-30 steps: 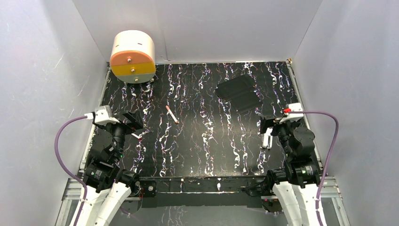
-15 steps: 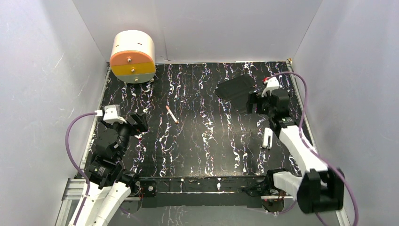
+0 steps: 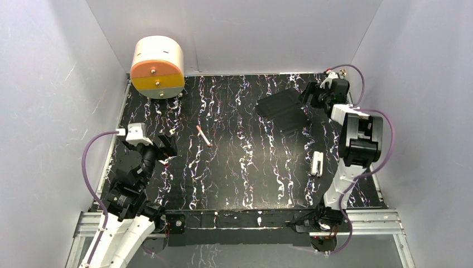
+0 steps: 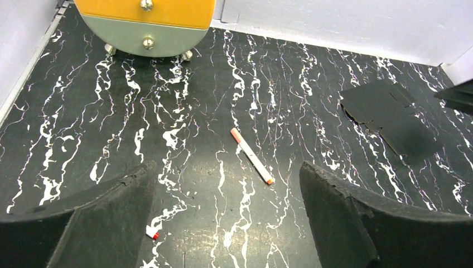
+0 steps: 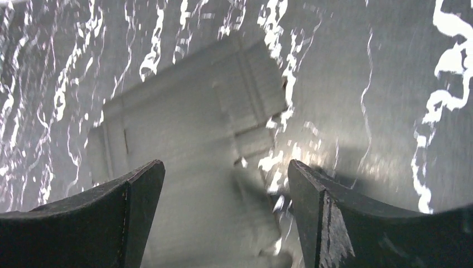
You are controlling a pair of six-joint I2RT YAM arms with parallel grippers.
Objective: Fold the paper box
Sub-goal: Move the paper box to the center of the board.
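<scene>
Now, over the bench (image 3: 240,184), the right arm (image 3: 357,139) has swung from lower right to upper right. Its right jaws are spread just above the box (image 3: 283,109), which lies flat and unfolded there, so a grasp looks near. The left jaws hang spread at the left. Blur softens the box's creases in the right wrist view.

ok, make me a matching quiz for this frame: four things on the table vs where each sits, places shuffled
Things:
1. paper box
2. pen
3. round drawer unit
4. small white block

Places:
A. far left corner
B. near right side
C. left of centre
D. far right side, lying flat

Pairs: 1-D, 2-C, 3-A, 4-B
</scene>
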